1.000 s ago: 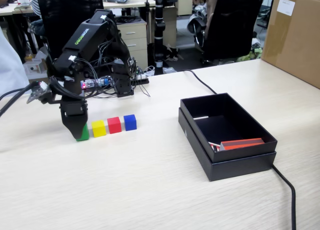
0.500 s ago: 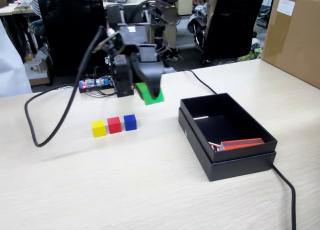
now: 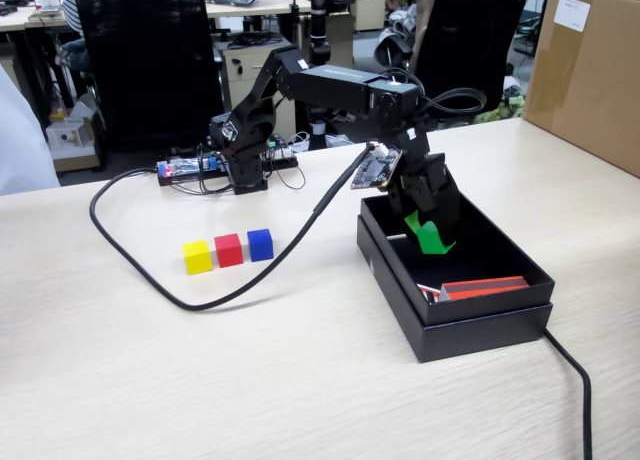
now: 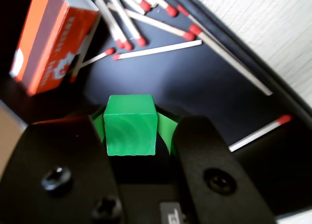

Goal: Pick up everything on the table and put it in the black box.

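I have the claw (image 4: pixel 130 136) clamped on the green cube (image 4: pixel 129 131) above the black box (image 3: pixel 480 325); next I release, then fetch the yellow cube (image 3: pixel 197 257) left of the box.

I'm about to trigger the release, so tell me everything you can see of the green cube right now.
The green cube is a small, plain block, painted bright green, with faint wood grain showing on its face in the wrist view. It is clamped between the green pads of the end effector, held above the black box, not touching the floor. Below it lie loose matches and an orange matchbox.
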Tool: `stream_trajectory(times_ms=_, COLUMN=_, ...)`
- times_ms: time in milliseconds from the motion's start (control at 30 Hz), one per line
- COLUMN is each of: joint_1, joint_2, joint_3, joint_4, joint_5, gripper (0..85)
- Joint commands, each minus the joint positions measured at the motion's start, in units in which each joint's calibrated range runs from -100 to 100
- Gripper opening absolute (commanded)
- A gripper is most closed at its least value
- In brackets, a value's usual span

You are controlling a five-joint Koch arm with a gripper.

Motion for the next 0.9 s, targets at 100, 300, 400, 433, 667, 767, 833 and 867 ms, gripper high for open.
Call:
stream_trajectory(times_ms=100, joint_1=-0.1, joint_2=-1.0, joint_3=2.9, joint_4=-5.7, joint_5=1.0, gripper=34.4)
stream_trajectory(times_ms=300, joint_1=-1.6, joint_2=-12.9, joint_3=1.9, joint_4=-6.9, joint_5=1.0, gripper=39.4)
stream_trajectory(times_ms=400, joint_1=-3.1, joint_2=-24.8, joint_3=-0.3, joint_4=-6.9, joint_5=0.7, gripper=39.2)
stream_trajectory(times_ms=433, joint_1=-3.9, joint_2=-29.0, joint_3=-1.4, joint_4=-6.9, joint_5=0.6, gripper=39.2)
stream_trajectory(times_ms=667, joint_1=-14.4, joint_2=-61.2, joint_3=-24.1, joint_4=-7.0, joint_5=-6.1, gripper=39.4)
stream_trajectory(times_ms=767, joint_1=-18.6, joint_2=-67.4, joint_3=-33.6, joint_4=-6.9, joint_5=-8.9, gripper=40.6)
stream_trajectory(times_ms=833, joint_1=-21.2, joint_2=-69.3, joint_3=-39.3, joint_4=-6.9, joint_5=-11.0, gripper=44.4)
stream_trajectory(times_ms=867, joint_1=-22.3, joint_2=-70.0, joint_3=-42.2, joint_4=-6.9, joint_5=-12.2, gripper=45.9)
